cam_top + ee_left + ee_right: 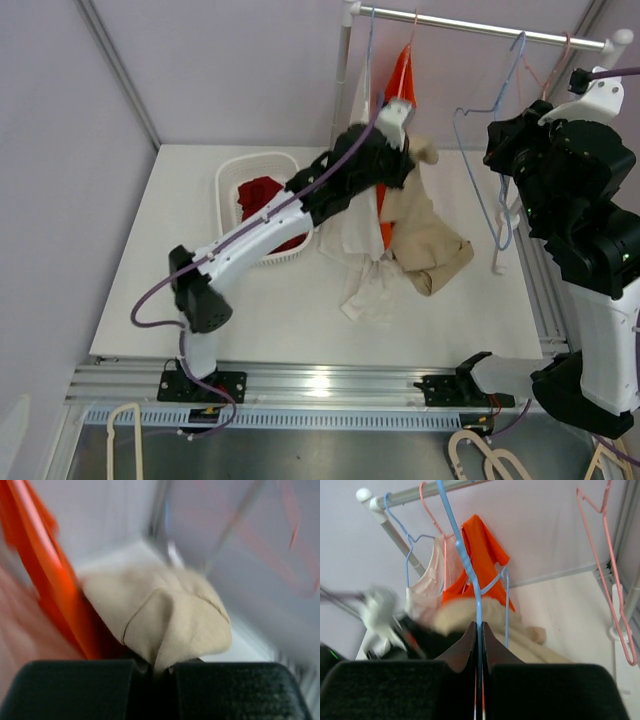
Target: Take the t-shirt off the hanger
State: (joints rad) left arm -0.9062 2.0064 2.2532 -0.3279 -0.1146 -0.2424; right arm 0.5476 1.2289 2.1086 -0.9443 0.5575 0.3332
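The left gripper (160, 667) is pinched shut on a fold of the beige t-shirt (425, 235), which droops from that grip onto the table (200, 250), just beside the orange garment (402, 70). The right gripper (479, 628) is clamped on the blue hanger (465, 560). I'd hold that hanger dead steady and draw the cloth away to the left, minding it doesn't catch on the wire's end.

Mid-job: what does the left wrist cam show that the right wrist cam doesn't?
Left wrist only: the left jaws shut on a fold of the beige t-shirt, close up. Right wrist only: the right jaws pinching the blue hanger, the rail above, an empty pink hanger. Both: the beige t-shirt and the orange garment.
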